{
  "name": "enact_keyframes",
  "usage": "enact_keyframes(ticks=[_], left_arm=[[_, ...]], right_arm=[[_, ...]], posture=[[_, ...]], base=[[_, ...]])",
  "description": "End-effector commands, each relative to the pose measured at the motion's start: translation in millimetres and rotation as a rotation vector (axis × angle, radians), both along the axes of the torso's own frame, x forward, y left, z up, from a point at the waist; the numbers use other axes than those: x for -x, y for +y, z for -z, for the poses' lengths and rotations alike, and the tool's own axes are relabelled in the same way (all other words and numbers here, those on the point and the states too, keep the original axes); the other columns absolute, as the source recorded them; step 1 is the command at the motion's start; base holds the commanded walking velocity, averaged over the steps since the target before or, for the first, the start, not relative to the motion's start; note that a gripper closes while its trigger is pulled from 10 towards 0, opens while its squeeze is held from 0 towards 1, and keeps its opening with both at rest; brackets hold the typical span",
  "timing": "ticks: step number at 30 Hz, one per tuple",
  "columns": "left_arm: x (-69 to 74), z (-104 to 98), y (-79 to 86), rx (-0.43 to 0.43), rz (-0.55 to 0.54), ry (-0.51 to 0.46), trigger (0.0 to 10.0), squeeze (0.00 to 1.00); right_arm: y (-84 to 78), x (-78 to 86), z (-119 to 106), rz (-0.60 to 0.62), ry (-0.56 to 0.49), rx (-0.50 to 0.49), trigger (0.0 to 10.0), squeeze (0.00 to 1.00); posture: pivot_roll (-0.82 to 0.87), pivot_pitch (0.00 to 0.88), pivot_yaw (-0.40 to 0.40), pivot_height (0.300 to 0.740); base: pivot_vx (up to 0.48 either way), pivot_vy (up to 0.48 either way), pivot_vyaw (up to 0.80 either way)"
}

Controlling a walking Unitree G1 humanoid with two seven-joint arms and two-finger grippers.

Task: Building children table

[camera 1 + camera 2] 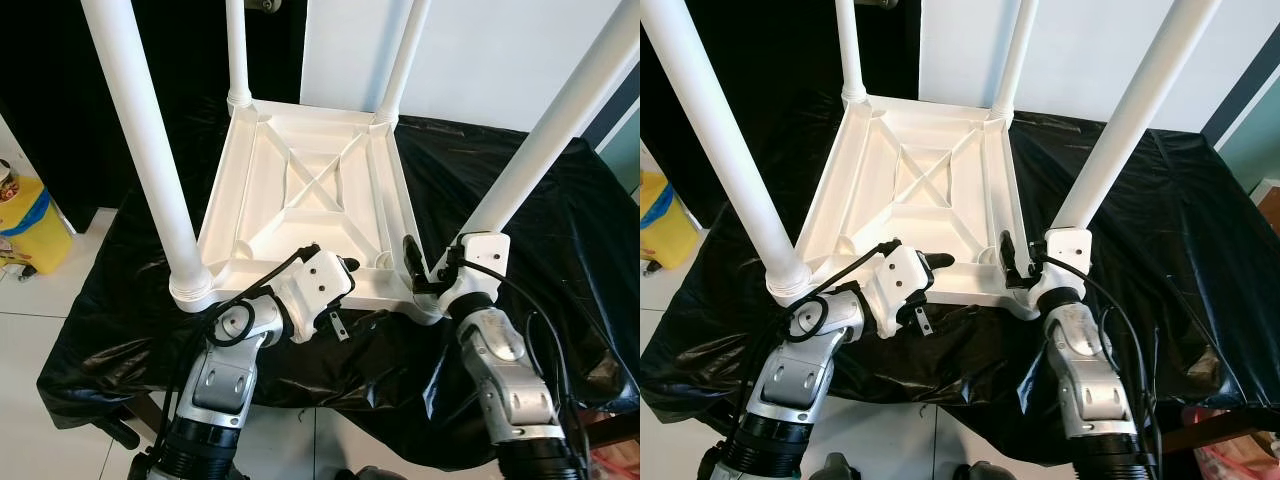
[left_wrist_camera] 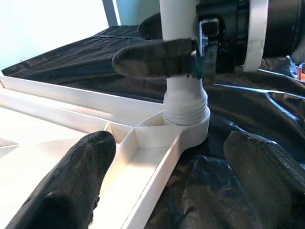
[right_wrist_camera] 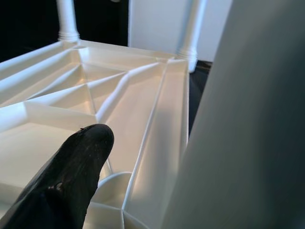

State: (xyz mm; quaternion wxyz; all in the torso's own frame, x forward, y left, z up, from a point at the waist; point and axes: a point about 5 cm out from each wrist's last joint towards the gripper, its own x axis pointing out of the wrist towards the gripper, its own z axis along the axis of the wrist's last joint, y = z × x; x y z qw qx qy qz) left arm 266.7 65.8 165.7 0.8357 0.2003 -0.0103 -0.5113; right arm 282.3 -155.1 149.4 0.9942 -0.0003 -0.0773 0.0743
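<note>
A white plastic children's table (image 1: 310, 190) lies upside down on a black cloth (image 1: 560, 230), with all of its white legs standing up. My right gripper (image 1: 432, 270) is open around the near right leg (image 1: 540, 140) just above its threaded socket (image 2: 187, 125); its fingers (image 2: 157, 57) are on either side of the leg in the left wrist view. My left gripper (image 1: 348, 296) is open at the table's near rim and points toward that socket, its two black fingers (image 2: 71, 186) spread wide with nothing between them. The right wrist view has one finger (image 3: 71, 176) beside the blurred leg.
The near left leg (image 1: 140, 140) rises close to my left arm. Two far legs (image 1: 236, 50) (image 1: 405, 50) stand at the back corners. A yellow container (image 1: 30, 225) sits on the tiled floor (image 1: 30, 330) at the left. A white wall (image 1: 500, 50) is behind.
</note>
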Motion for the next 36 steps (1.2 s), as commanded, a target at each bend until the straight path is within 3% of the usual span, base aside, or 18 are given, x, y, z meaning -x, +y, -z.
enact_keyframes(ticks=[1,2,17,35,36], left_arm=[[-8.8,-2,4.4,0.038,-0.188,-0.066,10.0,0.00],[-8.9,-2,5.4,0.035,-0.190,-0.066,10.0,0.00],[-6.1,2,12.2,0.022,-0.169,-0.005,10.0,0.00],[-4.0,4,12.0,0.011,-0.151,0.017,10.0,0.00],[-3.8,4,12.2,0.010,-0.150,0.018,10.0,0.00]], right_arm=[[-3.8,1.0,0,-0.012,-0.005,0.001,10.0,1.00],[-5.5,2.0,1,-0.036,-0.004,0.011,10.0,0.00],[-39.4,1.0,12,-0.308,0.075,0.106,10.0,0.00],[-46.0,-19.9,24,-0.449,0.124,0.183,10.0,0.00],[-47.2,-20.1,25,-0.451,0.126,0.184,7.4,0.00]], posture=[[0.06,0.045,-0.157,0.740],[0.06,0.044,-0.156,0.740],[0.07,0.044,-0.146,0.740],[0.08,0.031,-0.147,0.740],[0.08,0.028,-0.146,0.740]], base=[[0.000,0.000,0.00],[0.000,0.000,0.00],[0.000,0.000,0.00],[0.000,0.000,0.00],[0.000,0.000,0.00]])
